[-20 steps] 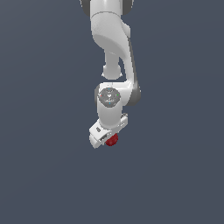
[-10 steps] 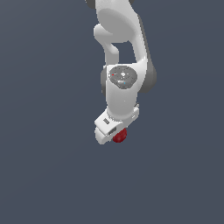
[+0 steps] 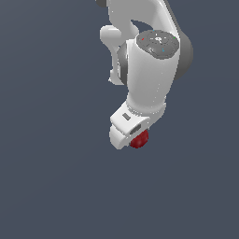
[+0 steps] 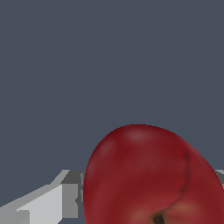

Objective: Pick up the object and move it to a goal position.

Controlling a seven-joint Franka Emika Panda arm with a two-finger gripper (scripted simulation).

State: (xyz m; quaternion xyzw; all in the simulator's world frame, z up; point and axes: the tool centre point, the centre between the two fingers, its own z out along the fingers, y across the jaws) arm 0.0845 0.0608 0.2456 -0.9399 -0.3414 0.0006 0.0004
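Object: dark-red apple-like fruit (image 4: 153, 179). It fills the near part of the wrist view, smooth skin, a crease running down to a dark stem dimple at the frame edge. That close to the lens, I judge it sits right at the fingertips.
Object, exterior: red lump (image 3: 139, 138) peeking out under the white hand, at the arm's lowest end, a bit right of the exterior view's centre. Only its upper-left part is hidden by the hand.
Gripper: (image 3: 133, 140) I see one grey-white finger (image 4: 52, 201) beside the fruit, apparently touching it. The other finger is on the fruit's right side, only a bit of it showing at the frame edge, so I can't read the gap directly. With the fruit tucked under the hand, I judge the jaws are closed on it, not hanging wide.
Why held so: fruit is much narrower than the hand, so a pinch across its middle keeps it centred for carrying.
Arm: white Panda wrist and forearm (image 3: 151, 79) tilted, leaning toward the exterior view's left at the hand end. Looks like a transport pose.
Surround: plain grey-blue backdrop in both views. No table edge, no goal marker visible, so I can't say how near the goal is.
Risk: round smooth skin could roll in the pinch if I swing fast.
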